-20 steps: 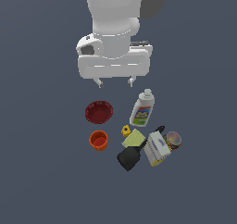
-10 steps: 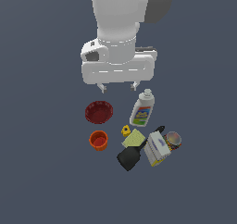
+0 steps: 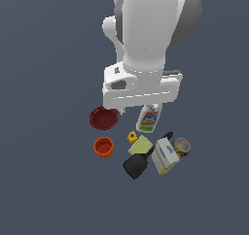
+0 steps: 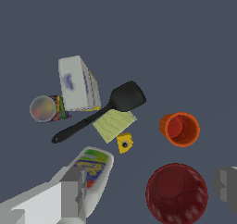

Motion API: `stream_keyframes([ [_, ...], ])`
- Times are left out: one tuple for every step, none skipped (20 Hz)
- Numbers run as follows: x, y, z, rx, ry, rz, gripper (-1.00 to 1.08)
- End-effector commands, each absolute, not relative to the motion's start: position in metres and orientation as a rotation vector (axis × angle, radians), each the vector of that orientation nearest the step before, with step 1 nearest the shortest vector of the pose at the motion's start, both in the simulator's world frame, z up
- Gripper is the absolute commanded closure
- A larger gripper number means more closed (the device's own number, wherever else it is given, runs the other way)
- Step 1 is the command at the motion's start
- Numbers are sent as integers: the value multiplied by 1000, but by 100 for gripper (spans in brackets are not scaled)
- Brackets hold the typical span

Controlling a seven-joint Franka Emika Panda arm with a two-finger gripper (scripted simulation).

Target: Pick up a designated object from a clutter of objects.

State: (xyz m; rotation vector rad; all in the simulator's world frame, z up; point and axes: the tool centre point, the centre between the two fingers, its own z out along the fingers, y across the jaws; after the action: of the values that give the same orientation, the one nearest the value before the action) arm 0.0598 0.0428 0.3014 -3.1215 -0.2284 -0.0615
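- Nearest to me in the exterior view sits the black spatula, its broad blade towards me and its handle running back into the heap
- Just beside it, on the exterior view's right, is the carton we're after: white panels, a yellow band at one end, standing as the biggest piece in the pile
- The wrist view shows that carton from above, with the can tight against one side and the spatula handle passing close by its base
- My guess is it handles light and stiff but thin-walled, so squeeze the two broad flat faces near the top, clear of the can, and not too hard or the card may dent
- Next back, the yellow sponge and a small yellow block, with the orange cup apart on the exterior view's left
- Further back, the dark red bowl and the white bottle
- Farthest, above the lot, hangs the gripper, jaws spread wide and empty, over the bowl and bottle and not yet over the carton
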Motion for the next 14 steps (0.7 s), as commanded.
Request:
stream_keyframes([
  [74,59,289,-3123,-275,-51,-92],
  [80,66,283,-3123,-294,-47,-92],
  [85,73,277,-3122,-313,-43,-92],
  [91,81,272,-3122,-332,-39,-92],
  [96,88,266,-3121,-350,-35,-92],
  [100,95,260,-3120,-368,-31,-92],
  [104,101,254,-3118,-384,-28,-92],
  [108,107,249,-3117,-399,-24,-92],
  [112,113,243,-3115,-414,-21,-92],
  [115,119,238,-3114,-427,-19,-92],
  [118,124,234,-3112,-439,-16,-92],
  [120,129,229,-3110,-450,-14,-92],
  [122,134,225,-3109,-460,-11,-92],
  [124,138,221,-3107,-469,-9,-92],
])
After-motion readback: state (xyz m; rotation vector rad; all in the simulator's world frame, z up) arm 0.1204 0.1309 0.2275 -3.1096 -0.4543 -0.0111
